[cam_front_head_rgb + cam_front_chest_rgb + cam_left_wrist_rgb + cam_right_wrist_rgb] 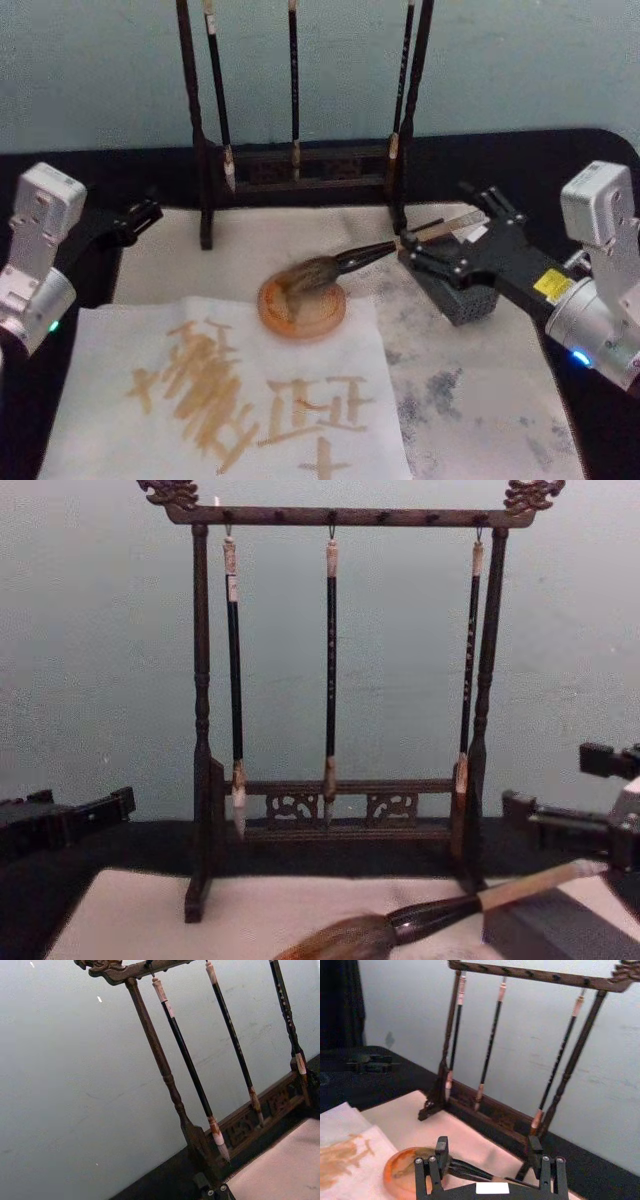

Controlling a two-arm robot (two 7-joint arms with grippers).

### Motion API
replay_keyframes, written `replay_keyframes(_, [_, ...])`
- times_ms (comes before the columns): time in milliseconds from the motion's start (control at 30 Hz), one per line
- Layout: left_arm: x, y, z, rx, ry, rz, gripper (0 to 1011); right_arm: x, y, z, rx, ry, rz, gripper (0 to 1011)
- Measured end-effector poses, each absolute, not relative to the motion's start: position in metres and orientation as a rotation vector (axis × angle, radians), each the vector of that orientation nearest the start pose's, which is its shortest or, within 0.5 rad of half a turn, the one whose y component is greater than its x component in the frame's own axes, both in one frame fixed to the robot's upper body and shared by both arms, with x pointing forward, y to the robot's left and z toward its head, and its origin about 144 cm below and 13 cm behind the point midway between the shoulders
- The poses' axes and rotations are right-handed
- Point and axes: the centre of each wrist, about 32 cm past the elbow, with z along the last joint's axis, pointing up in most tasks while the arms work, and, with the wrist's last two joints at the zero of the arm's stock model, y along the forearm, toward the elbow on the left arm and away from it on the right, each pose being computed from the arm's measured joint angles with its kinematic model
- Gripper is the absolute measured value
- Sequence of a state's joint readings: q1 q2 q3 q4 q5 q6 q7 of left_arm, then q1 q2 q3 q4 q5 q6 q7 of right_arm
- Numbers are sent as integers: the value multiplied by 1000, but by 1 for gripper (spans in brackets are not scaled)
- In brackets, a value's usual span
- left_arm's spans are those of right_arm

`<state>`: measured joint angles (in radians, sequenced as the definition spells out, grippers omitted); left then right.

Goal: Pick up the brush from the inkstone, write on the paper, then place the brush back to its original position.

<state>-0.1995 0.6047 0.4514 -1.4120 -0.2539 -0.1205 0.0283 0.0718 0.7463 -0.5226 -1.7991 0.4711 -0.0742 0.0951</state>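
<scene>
Head view: right end effector astride brush

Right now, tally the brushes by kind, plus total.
Thin black-handled brushes hanging on the rack: 3 ()
Large brush, bristles resting on the orange inkstone: 1
Total: 4

One thick brush lies with its bristles on one round orange inkstone. Three thin brushes hang from one dark wooden rack (black handles, pale ends). One sheet of paper carries tan strokes. Two end effectors show: left end effector, right end effector.
</scene>
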Motion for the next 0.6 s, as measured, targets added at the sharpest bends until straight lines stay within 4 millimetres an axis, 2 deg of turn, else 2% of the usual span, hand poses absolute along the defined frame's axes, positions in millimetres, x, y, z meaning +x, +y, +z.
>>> replay_keyframes(600, [489, 310, 1140, 304, -285, 1248, 1002, 428, -262, 1187, -139, -171, -901, 1006])
